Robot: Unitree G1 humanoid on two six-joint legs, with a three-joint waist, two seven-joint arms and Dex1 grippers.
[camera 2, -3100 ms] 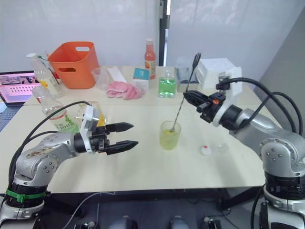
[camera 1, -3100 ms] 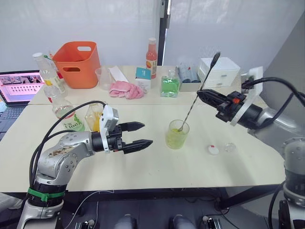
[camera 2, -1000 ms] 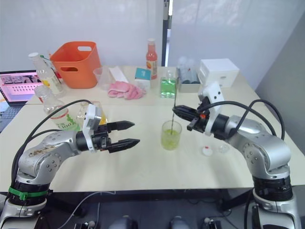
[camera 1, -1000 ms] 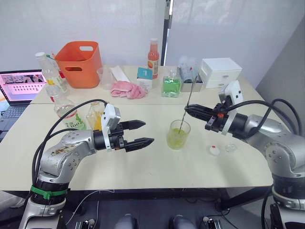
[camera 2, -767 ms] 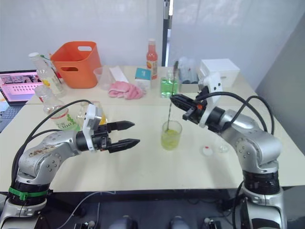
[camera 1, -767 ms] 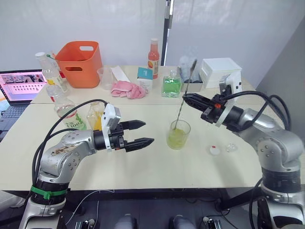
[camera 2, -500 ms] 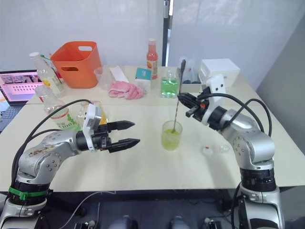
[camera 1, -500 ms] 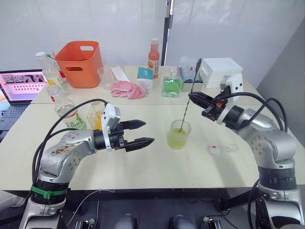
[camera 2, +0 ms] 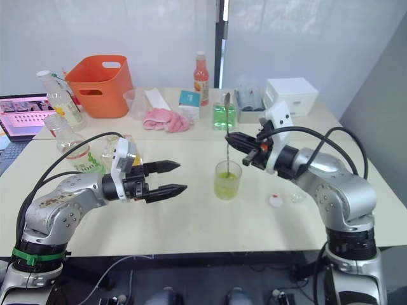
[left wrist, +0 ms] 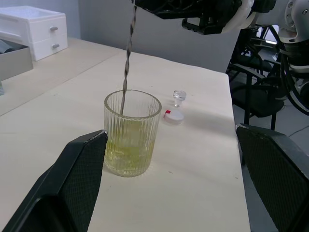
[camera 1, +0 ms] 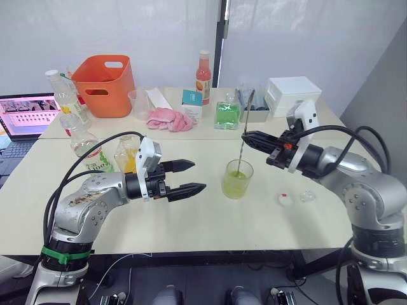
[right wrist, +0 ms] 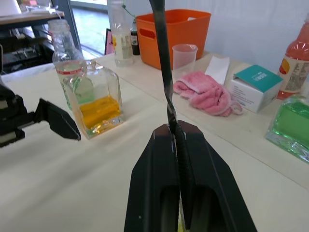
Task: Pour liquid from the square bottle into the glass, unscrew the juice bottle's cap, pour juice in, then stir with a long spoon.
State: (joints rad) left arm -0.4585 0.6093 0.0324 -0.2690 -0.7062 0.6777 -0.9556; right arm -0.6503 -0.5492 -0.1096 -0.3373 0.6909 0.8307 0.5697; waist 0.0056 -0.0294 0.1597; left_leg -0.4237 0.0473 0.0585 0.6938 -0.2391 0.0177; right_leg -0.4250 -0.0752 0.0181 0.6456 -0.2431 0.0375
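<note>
right fingers [right wrist: 175, 133] pinch one long spoon [camera 1: 242, 143] in one glass [camera 1: 236, 179]; left fingers [camera 1: 184, 178] spread

The long spoon [camera 1: 243, 141] stands in the glass [camera 1: 237, 179], the juice bottle's cap [camera 1: 285, 199] apparently to its right.

The glass [left wrist: 132, 133] is clear and vertically ribbed; the long spoon [right wrist: 165, 72] is thin twisted metal with a dull shine. The square bottle [right wrist: 99, 105] is smooth clear glass. The worktop [camera 1: 210, 216] looks matt and pale. A pink cloth [camera 1: 168, 119] is soft and fuzzy; the orange bin [camera 1: 103, 84] is smooth plastic.
</note>
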